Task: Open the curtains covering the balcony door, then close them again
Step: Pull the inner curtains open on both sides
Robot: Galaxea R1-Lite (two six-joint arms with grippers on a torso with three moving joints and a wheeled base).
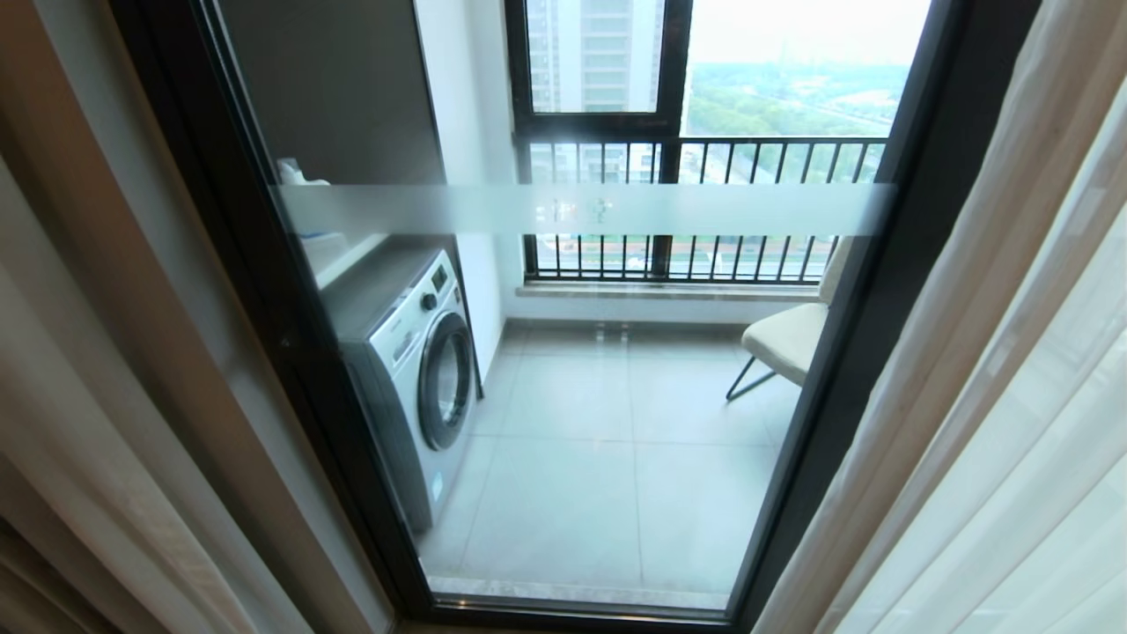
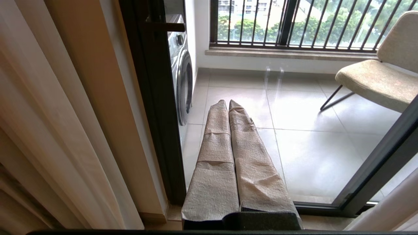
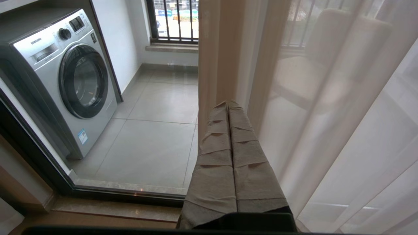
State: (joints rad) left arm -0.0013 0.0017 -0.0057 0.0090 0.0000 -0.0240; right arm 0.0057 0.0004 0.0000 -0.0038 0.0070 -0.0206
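Across the middle of the head view the balcony door point(image 1: 572, 370) glass is fully exposed, black frame on both sides, frosted band point(image 1: 581, 210) across it. Curtains are parted: cream drape bunched at the left point(image 1: 79, 423), cream drape plus white sheer point(image 1: 1012, 414) hanging at the right. So opening looks done, closing looks like what's left, judging by layout only. Left gripper point(image 2: 227, 102) wrapped in tan cloth, fingers pressed together, holding nothing, pointing at the glass near the left frame, left drape beside it but apart. Right gripper point(image 3: 228, 103) same wrap, fingers together, empty, tip just beside the right drape's edge point(image 3: 215, 52); contact can't be told. Washing machine point(image 1: 414, 352) and chair point(image 1: 788, 339) sit out on the balcony behind the glass. Risks: closed wrapped fingers could slip off the fabric or catch only the sheer, leaving the heavy drape behind; pushing too far forward would hit the glass.
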